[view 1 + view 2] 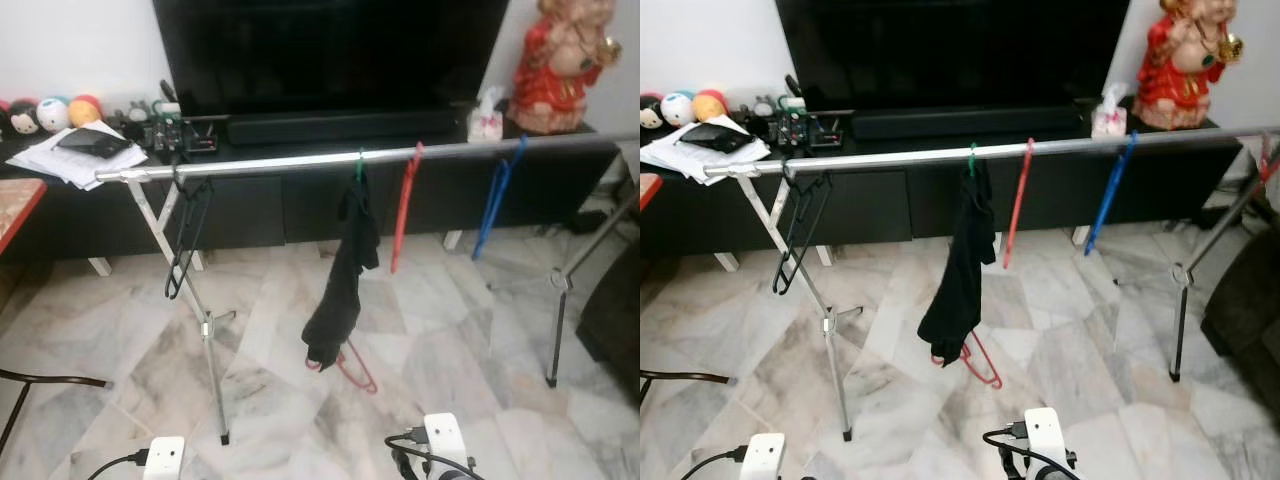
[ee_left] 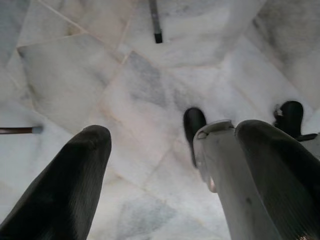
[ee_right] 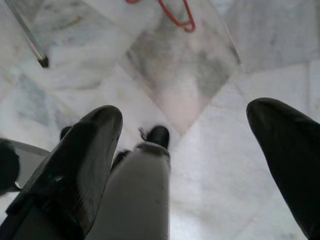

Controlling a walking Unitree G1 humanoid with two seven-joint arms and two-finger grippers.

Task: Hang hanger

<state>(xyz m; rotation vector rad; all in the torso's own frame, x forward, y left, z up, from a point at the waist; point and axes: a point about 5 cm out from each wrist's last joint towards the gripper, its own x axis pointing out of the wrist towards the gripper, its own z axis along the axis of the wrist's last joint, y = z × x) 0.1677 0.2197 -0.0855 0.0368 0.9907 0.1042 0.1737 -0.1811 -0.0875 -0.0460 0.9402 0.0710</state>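
A silver rail [image 1: 300,162] of a folding rack crosses the room in front of me. On it hang a black hanger [image 1: 187,235] at the left, a black garment [image 1: 345,270] on a green hook, a red hanger [image 1: 403,205] and a blue hanger [image 1: 495,200]. Another red hanger [image 1: 356,370] lies on the marble floor under the garment; the right wrist view catches that floor hanger [image 3: 175,15] too. Both arms hang low at my sides. My left gripper [image 2: 176,129] and right gripper [image 3: 186,109] point down at the floor, open, with nothing between their fingers.
Behind the rack stands a black TV console [image 1: 300,200] with a TV, papers [image 1: 75,155], plush toys, a tissue box [image 1: 486,118] and a red statue [image 1: 560,65]. A dark sofa [image 1: 615,310] sits at the right, a red table edge [image 1: 15,205] at the left. Rack legs [image 1: 212,370] stand close ahead.
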